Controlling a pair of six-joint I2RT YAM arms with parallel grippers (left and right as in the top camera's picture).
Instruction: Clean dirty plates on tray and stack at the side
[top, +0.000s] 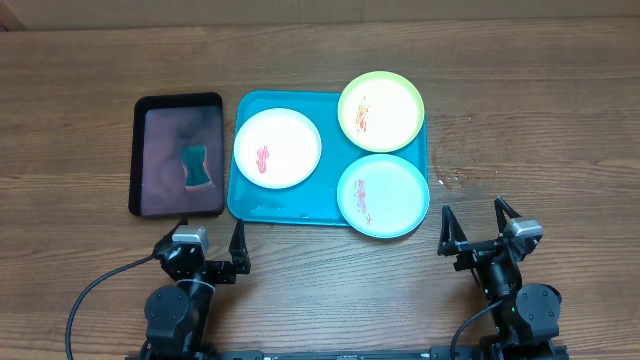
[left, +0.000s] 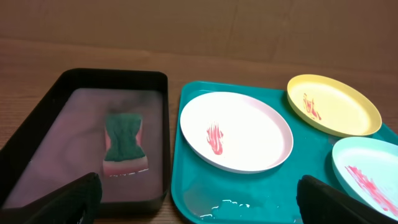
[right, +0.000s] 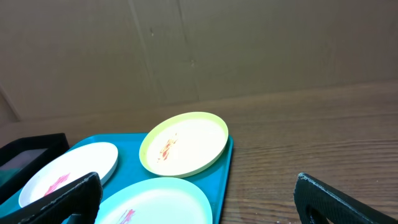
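Both arms sat parked along the bottom edge of the overhead view, holding nothing; your left gripper (top: 208, 240) stood with its jaws spread fully wide and empty, and your right gripper (top: 475, 222) the same. The blue tray (top: 300, 208) lay at the centre of the frame with all three plates on it, each streaked red; the white plate (top: 277, 147) at its left, the yellow-green plate (top: 380, 110) at upper right, the light blue plate (top: 383, 195) at lower right. The sponge (top: 197, 166) lay in the black tray (top: 178, 100) just left of the blue one, in what looked like a film of pinkish water, though the view was too dim to be sure. By my judgement, fetching the sponge came first; you would have done well to send the left gripper, being nearest; to come straight down over the sponge's narrow waist, close across it, and lift clear of the black rim before crossing to the white plate; the right gripper could have steadied that plate's edge against sliding.
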